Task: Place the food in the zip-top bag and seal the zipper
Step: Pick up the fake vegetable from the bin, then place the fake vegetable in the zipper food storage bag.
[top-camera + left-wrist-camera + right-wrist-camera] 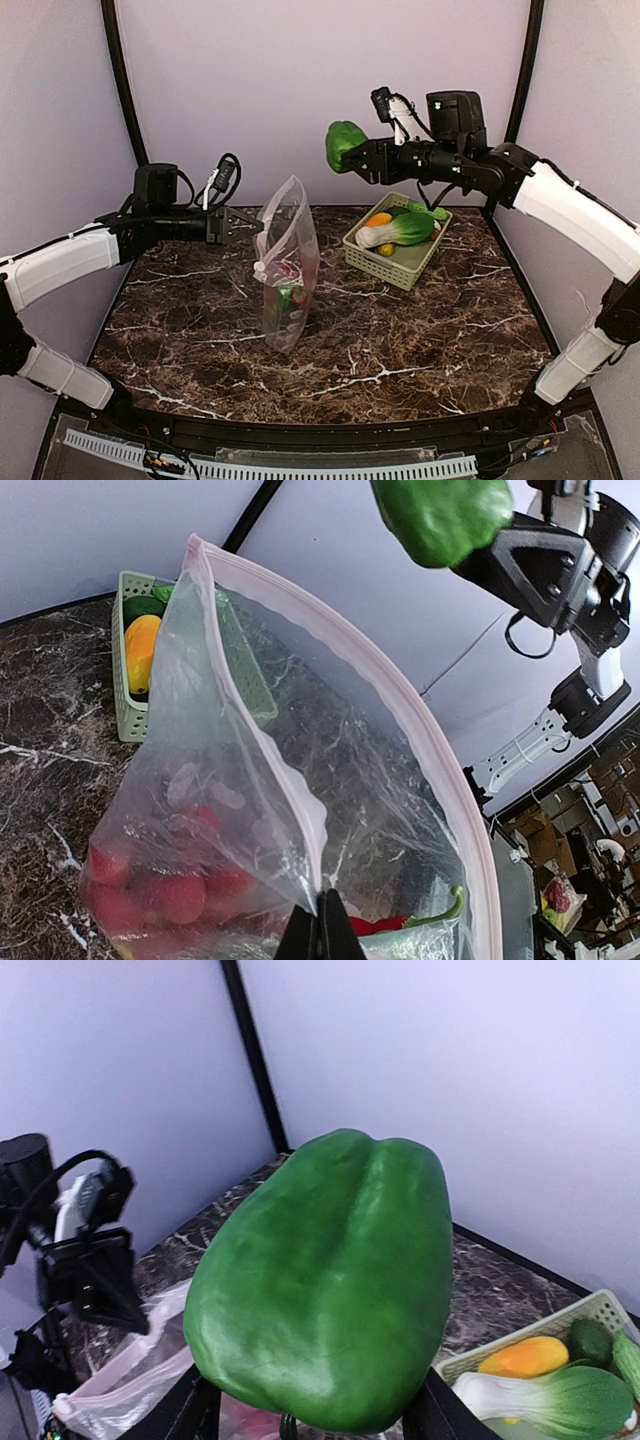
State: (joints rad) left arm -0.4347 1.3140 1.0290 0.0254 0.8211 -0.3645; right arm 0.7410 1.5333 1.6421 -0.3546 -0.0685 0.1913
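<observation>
The clear zip-top bag (290, 240) stands upright at table centre-left, mouth open at the top. My left gripper (254, 224) is shut on the near mouth edge by the pale pink zipper (425, 735), pinching it (322, 925). Inside the bag lie a red tomato cluster (170, 890) and a red chili (400, 922). My right gripper (354, 155) is shut on the green pepper (343, 143) and holds it high in the air, right of and above the bag mouth. The pepper fills the right wrist view (325, 1280) and shows in the left wrist view (440, 515).
A pale green lattice basket (375, 262) sits at the back right. It holds bok choy (400, 230), an orange piece (378, 219), a cucumber (428, 211) and a small yellow piece (386, 250). Pale walls and black posts enclose the marble table.
</observation>
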